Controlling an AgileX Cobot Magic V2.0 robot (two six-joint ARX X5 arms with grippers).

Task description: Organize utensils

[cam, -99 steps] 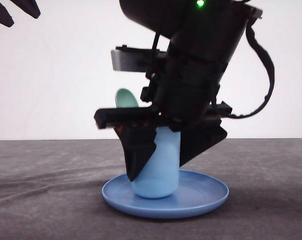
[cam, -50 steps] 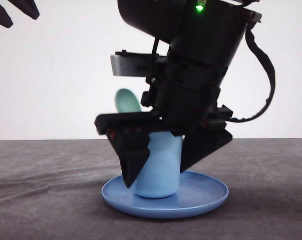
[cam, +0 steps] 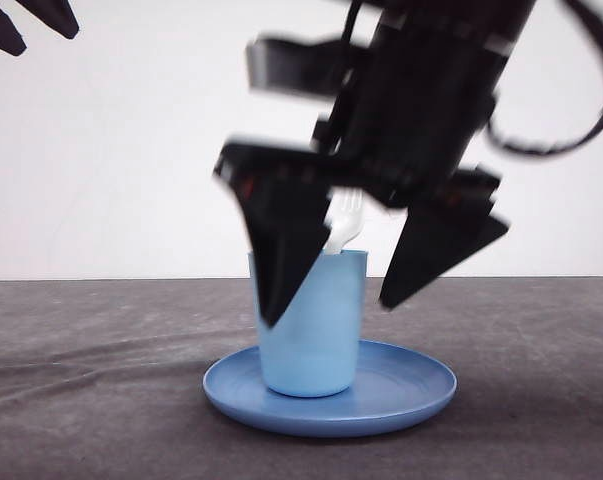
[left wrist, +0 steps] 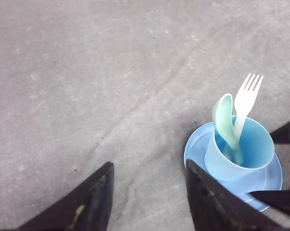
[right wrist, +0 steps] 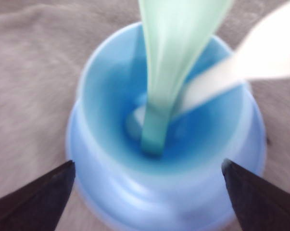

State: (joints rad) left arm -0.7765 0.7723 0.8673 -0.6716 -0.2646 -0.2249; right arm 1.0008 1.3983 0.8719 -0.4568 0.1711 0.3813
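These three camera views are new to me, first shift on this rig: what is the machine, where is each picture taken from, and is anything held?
It is a two-armed robot at a grey table. The front view looks forward over it; the dark blurred shape is the right tool, open above the light blue cup on the blue plate. The right wrist view looks straight down into the cup: mint spoon and white fork stand inside. The left wrist view shows the left tool, open, off to one side. Nothing is held.
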